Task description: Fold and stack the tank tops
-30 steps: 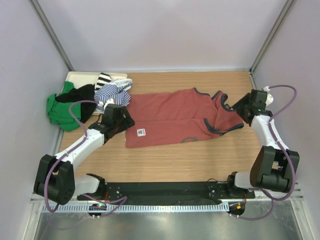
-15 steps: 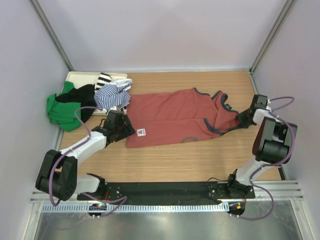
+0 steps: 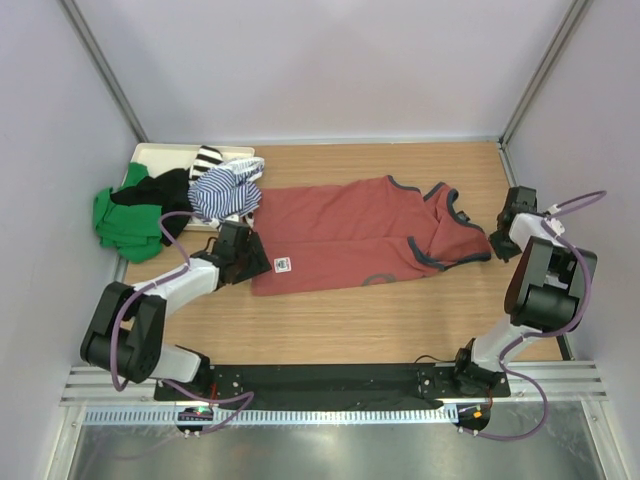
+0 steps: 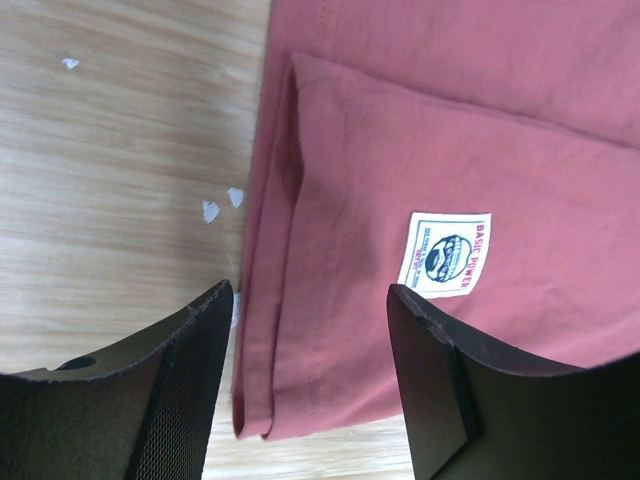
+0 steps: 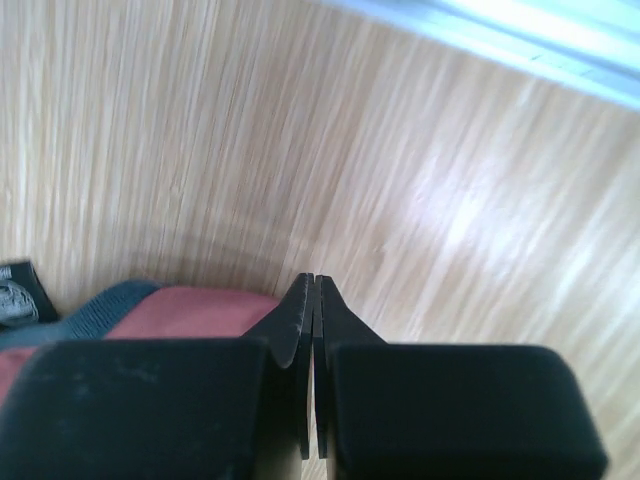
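The right end effector [image 5: 313, 282], spread a second ago, is now pressing together beside the strap of the brick-red tank top [image 3: 350, 235], seemingly missing cloth. The left end effector [image 4: 310, 292] is straddling its hem, spread, on the bench [image 3: 400, 320].

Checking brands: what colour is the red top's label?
White, red lettering: small rectangular label on brick-red tank top; left wrist view.

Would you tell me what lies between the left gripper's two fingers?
In the left wrist view, the folded hem corner of the red tank top lies between the fingers of the open left gripper, on the table.
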